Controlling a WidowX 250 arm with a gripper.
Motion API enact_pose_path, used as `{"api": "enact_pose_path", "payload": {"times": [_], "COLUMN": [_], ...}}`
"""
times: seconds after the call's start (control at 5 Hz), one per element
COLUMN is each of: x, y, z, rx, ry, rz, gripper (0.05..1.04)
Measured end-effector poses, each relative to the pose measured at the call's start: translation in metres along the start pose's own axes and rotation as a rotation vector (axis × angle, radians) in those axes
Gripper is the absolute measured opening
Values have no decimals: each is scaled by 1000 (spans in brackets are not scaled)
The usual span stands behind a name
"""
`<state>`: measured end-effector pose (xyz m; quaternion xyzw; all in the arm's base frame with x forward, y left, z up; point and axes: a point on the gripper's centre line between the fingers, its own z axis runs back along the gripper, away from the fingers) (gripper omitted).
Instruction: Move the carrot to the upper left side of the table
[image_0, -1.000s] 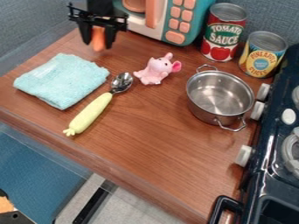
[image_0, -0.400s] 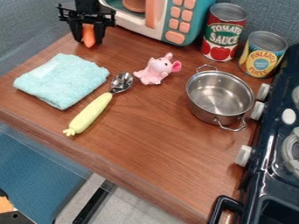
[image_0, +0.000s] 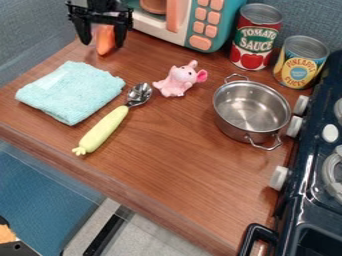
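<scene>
A black end effector (image_0: 103, 45) hangs beyond the blue towel (image_0: 70, 92), near the far left corner of the table (image_0: 180, 145), its fingers spread apart with an orange carrot (image_0: 105, 45) between them. The carrot points tip down, a gap showing on the side of one finger; whether it touches the wood cannot be told.

Beyond and right of the towel stands a teal toy microwave (image_0: 219, 31), with peach buttons and handle and a rounded brown shape in its window. Right of the towel sits a glossy pink animal figure (image_0: 175, 82). Just beside the towel, a spoon (image_0: 103, 131) with a shiny metal bowl and a smooth yellow-green handle slants toward the near edge.

Well to the towel's right, a round, two-handled steel pot (image_0: 232, 126) shows its brushed metal floor. Farther back on that side, two upright cylindrical cans, one red-labelled (image_0: 252, 47) and one yellow-labelled (image_0: 298, 64), present flat metal tops. A dark stove (image_0: 304, 175) with pale knobs lines the far right.

The soft, folded towel lies near the table's left edge; a broad stretch of reddish wood grain opens between towel and pot, running to the rounded front edge.
</scene>
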<state>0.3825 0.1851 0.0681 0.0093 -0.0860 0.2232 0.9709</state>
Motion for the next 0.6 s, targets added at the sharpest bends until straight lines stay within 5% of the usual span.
{"api": "enact_pose_path", "payload": {"times": [0.2, 0.4, 0.6], "x": [1, 4, 3], "y": [3, 9, 9], "z": [7, 39, 40], "rx": [-24, -5, -5], "ry": [-10, -84, -84], "rz": [23, 48, 48], "gripper": [1000, 1000, 1000]}}
